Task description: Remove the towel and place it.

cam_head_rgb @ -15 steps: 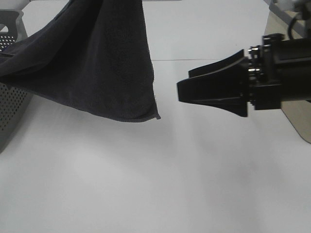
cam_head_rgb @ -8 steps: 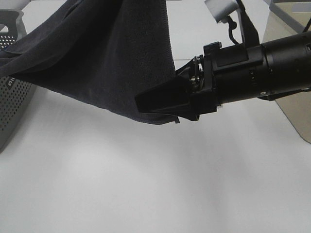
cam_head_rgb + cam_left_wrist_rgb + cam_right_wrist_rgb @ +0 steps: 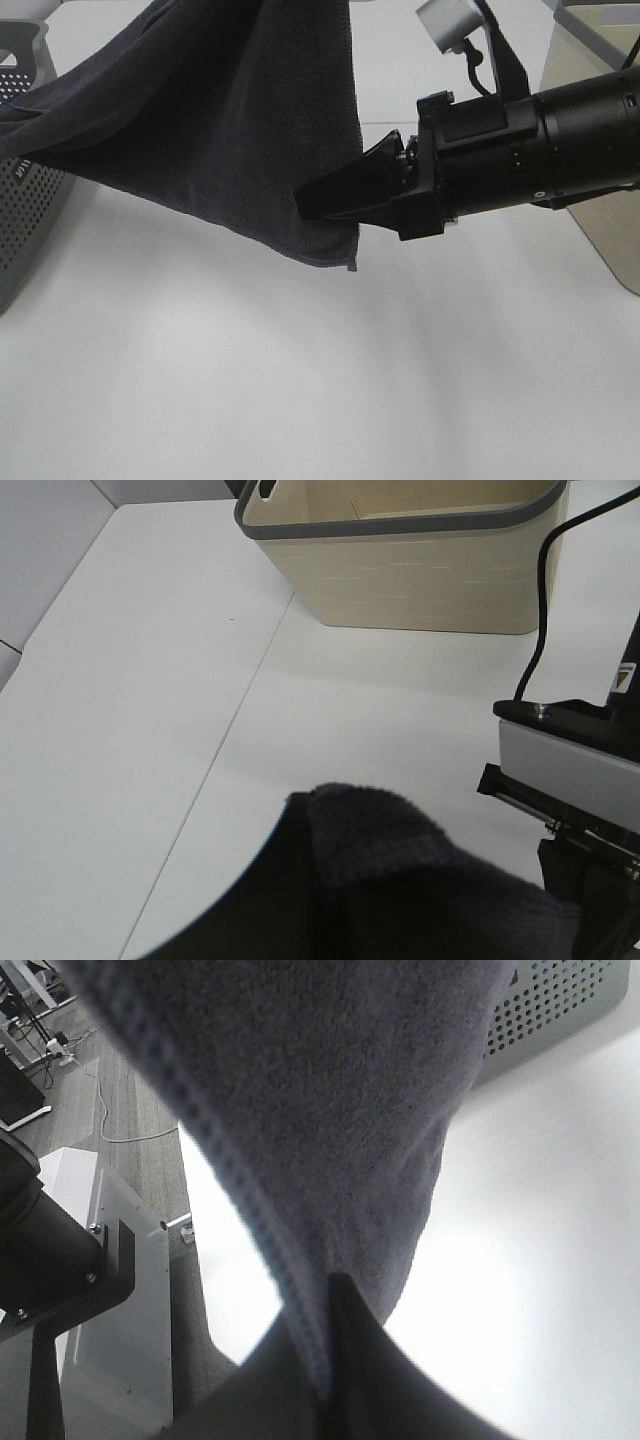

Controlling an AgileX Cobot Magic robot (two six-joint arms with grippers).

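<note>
As far as writing can be read: white letters on the grey perforated basket (image 3: 25, 225), at the left edge of the frame, too blurred to read.
Tabletop (image 3: 300, 380): white and plain, with one thin seam.
Room: floor (image 3: 130, 1100) with a cable beside the tabletop.
Towel (image 3: 220, 110): dark, hanging in the upper left of the frame, clear of the tabletop; left end over the basket; top cut off.
Right hand (image 3: 305, 207): closed tight, pinching the towel's lower corner.
Left hand (image 3: 290, 870): closed on a bunch of towel; mostly hidden.
</note>
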